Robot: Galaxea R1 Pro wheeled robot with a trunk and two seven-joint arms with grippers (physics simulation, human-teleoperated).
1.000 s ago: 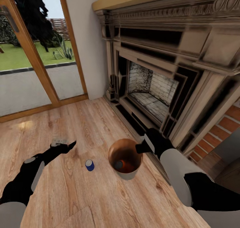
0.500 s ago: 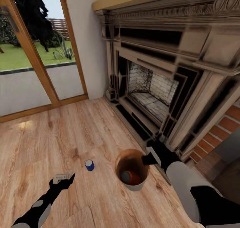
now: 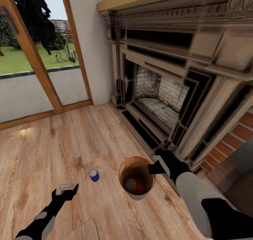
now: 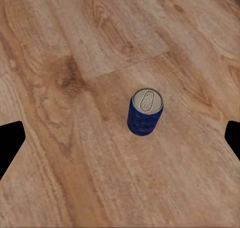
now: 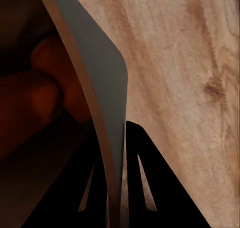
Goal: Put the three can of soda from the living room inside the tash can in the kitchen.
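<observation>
Right gripper (image 3: 151, 168) pinches the rim of the bucket (image 3: 144, 195). In the right wrist view the two fingers (image 5: 145, 188) sit close together with the thin pale wall of the bucket (image 5: 102, 87) running between them, one finger on the coppery inside, one on the outside over the wood floor (image 5: 190, 62). Jaws pressed onto the wall, touching it on both sides.

Inside the bucket, on the inner side of the right jaws: orange rounded shapes (image 5: 47, 82), cans lying at the bottom. Head view shows one can in the bucket (image 3: 130, 185) with a silvery end up and orange beside it; a count of the cans inside cannot be settled.

Blue can (image 3: 93, 175) stands upright on the floor (image 3: 88, 138), apart from the bucket, on its left in the head view. Left gripper (image 3: 66, 189) hangs over the floor near this can, not touching it. In the left wrist view the blue can (image 4: 145, 111) lies ahead of the jaws and roughly midway between the two dark fingertips (image 4: 10, 143) seen at the frame edges. Jaws spread wide, nothing between them.

Fireplace (image 3: 165, 92) lies beyond the bucket; glass door (image 3: 31, 57) beyond the blue can.
</observation>
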